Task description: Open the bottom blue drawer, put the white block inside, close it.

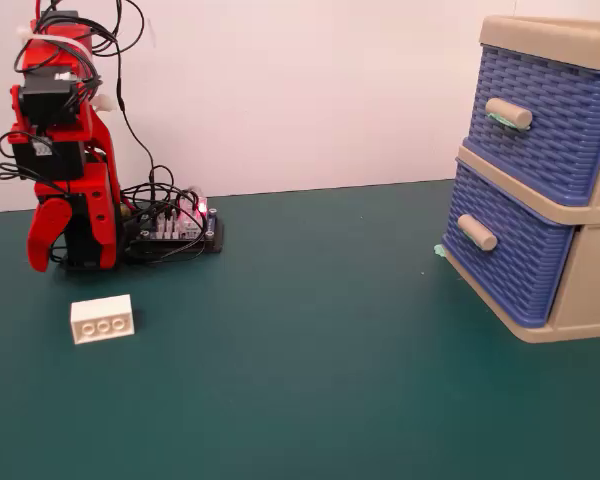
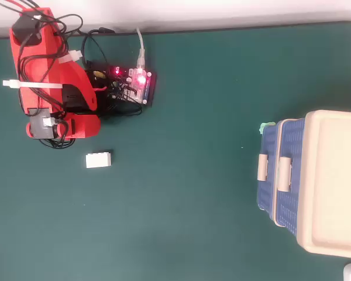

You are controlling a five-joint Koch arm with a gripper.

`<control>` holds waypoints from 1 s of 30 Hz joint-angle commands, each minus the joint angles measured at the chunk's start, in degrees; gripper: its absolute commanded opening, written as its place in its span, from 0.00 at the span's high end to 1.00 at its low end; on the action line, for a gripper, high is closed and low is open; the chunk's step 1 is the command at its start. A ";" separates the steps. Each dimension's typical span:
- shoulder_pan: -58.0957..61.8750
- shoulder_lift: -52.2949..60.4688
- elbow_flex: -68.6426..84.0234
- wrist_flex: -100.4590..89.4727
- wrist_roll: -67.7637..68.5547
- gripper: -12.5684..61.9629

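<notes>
The white block point(image 1: 102, 319) point(image 2: 98, 160) lies on the green mat, hollow underside facing the fixed camera, just in front of the arm's base. The red arm is folded over its base at the left, and my gripper point(image 1: 40, 258) hangs down beside the base, a little behind and left of the block. Both red jaws show, parted, so it is partly open. In the overhead view the arm's body hides the gripper. The bottom blue drawer point(image 1: 510, 255) point(image 2: 268, 175) sits shut in the beige cabinet point(image 1: 595, 270) at the far right, its plain beige handle point(image 1: 477, 232) facing the mat.
The upper blue drawer point(image 1: 550, 120) is also shut, with green tape on its handle point(image 1: 507, 113). A lit circuit board point(image 1: 175, 228) point(image 2: 134, 85) with cables sits beside the arm's base. A small green scrap point(image 1: 440, 250) lies at the cabinet's corner. A white wall runs behind.
</notes>
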 commanded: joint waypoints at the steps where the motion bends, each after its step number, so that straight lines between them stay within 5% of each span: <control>1: -0.18 2.72 0.88 6.59 0.53 0.37; 19: -0.18 2.72 0.09 6.94 0.70 0.37; 30: -2.37 1.32 -44.03 9.93 23.03 0.38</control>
